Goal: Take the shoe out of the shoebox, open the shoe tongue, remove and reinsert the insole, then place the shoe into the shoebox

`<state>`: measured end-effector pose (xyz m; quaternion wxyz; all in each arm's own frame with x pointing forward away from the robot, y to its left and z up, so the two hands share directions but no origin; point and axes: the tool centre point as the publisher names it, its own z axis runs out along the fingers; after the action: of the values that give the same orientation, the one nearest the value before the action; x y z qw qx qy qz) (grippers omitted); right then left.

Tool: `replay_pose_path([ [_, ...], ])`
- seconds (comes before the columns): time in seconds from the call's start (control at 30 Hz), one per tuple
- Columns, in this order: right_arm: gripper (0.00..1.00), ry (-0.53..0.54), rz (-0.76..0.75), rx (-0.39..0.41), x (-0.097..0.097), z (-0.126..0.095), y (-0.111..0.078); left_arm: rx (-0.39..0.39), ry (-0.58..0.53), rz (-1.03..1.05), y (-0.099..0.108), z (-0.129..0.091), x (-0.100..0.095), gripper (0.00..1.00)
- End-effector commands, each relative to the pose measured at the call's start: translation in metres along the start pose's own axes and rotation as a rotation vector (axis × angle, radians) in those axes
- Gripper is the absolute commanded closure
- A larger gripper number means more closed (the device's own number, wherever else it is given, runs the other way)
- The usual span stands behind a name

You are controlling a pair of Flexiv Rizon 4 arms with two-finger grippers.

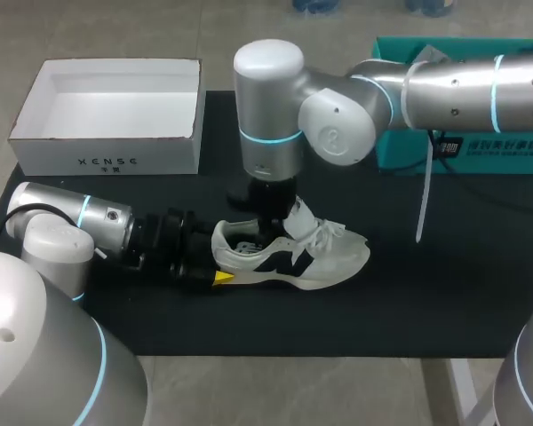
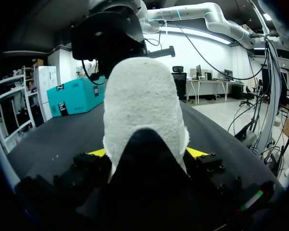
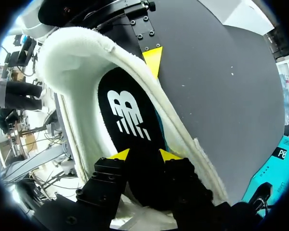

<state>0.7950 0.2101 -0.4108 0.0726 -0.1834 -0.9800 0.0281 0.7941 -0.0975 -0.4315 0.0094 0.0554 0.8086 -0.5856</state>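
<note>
At the frame's centre the white shoe sits on the black surface, its heel clamped by the left end effector; the right end effector pinches the black insole inside it.

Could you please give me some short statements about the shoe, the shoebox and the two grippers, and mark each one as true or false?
1. The shoe lies on the black mat, outside the shoebox. True.
2. The left gripper holds the shoe by its toe. False: its fingers clamp the heel from both sides.
3. The right gripper reaches into the shoe's opening from above, with its fingers on both sides of the insole. True.
4. A second shoe sits inside the shoebox. False: no shoe shows in it.
</note>
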Motion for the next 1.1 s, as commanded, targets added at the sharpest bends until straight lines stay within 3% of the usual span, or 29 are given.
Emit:
replay_pose_path([
  [0.03, 0.64, 0.053, 0.003, 0.011, -0.002, 0.043, 0.01, -0.001, 0.0, 0.001, 0.001, 0.0, 0.002, 1.0],
  [0.17, 0.64, 0.086, -0.009, 0.037, 0.003, 0.053, 0.01, -0.001, 0.0, 0.001, 0.001, 0.0, 0.002, 1.0],
  [0.2, 0.68, 0.096, -0.014, 0.042, 0.004, 0.054, 0.009, -0.001, 0.0, 0.001, 0.001, 0.0, 0.002, 1.0],
  [0.27, 1.0, 0.115, -0.019, 0.061, 0.004, 0.055, 0.008, -0.001, 0.0, 0.001, 0.001, 0.0, 0.002, 1.0],
  [0.5, 1.0, 0.159, -0.028, 0.114, 0.005, 0.049, 0.003, -0.001, 0.0, 0.001, 0.001, 0.0, 0.002, 1.0],
  [0.7, 1.0, 0.146, -0.013, 0.098, 0.004, 0.042, 0.002, -0.001, 0.0, 0.001, 0.001, 0.0, 0.002, 1.0],
  [1.1, 1.0, 0.112, -0.038, 0.089, -0.001, -0.001, -0.001, -0.001, 0.0, 0.001, 0.001, 0.0, 0.002, 1.0],
])
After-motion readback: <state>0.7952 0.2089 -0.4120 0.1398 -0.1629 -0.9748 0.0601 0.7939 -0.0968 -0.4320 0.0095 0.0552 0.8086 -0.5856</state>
